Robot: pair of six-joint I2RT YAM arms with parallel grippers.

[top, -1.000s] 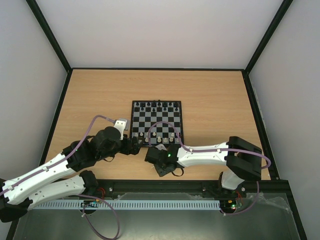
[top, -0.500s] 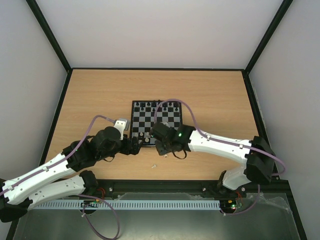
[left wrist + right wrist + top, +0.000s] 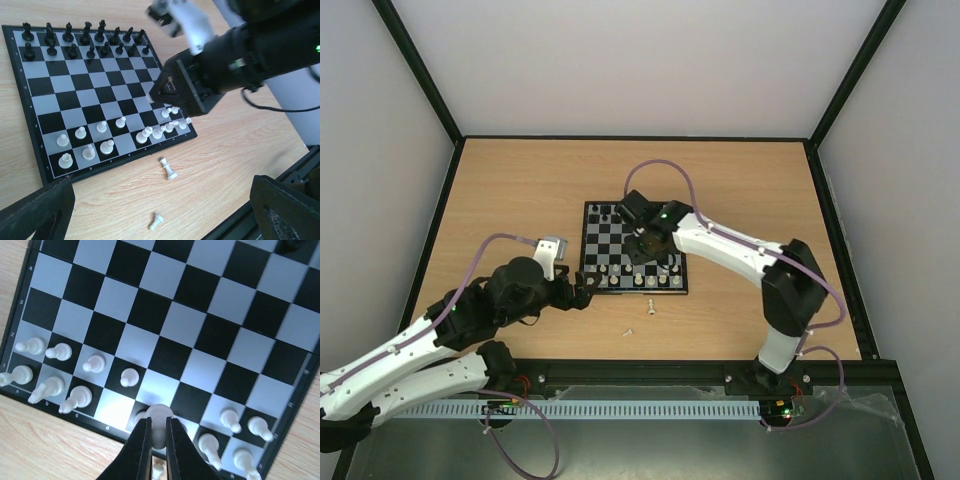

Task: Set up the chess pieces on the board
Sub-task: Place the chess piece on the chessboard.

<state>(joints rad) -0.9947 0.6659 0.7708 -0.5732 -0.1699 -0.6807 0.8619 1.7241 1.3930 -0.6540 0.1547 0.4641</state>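
The board lies mid-table, with white chess pieces on its near two rows. My right gripper hangs above those rows, shut on a white chess piece pinched between its fingers. In the left wrist view its dark body hovers over the board's right side. Two white pieces lie tipped over on the wood in front of the board: a taller one and a pawn. My left gripper is open and empty, low at the board's near-left corner.
Black pieces fill the board's far two rows. A black frame rail runs along the table's near edge, and pale walls edge the table left and right. The right arm's purple cable loops above the board's far side.
The right arm has swung from the board's near side further in over the board, carrying the white piece. The left arm has drawn back slightly to the left, still open.
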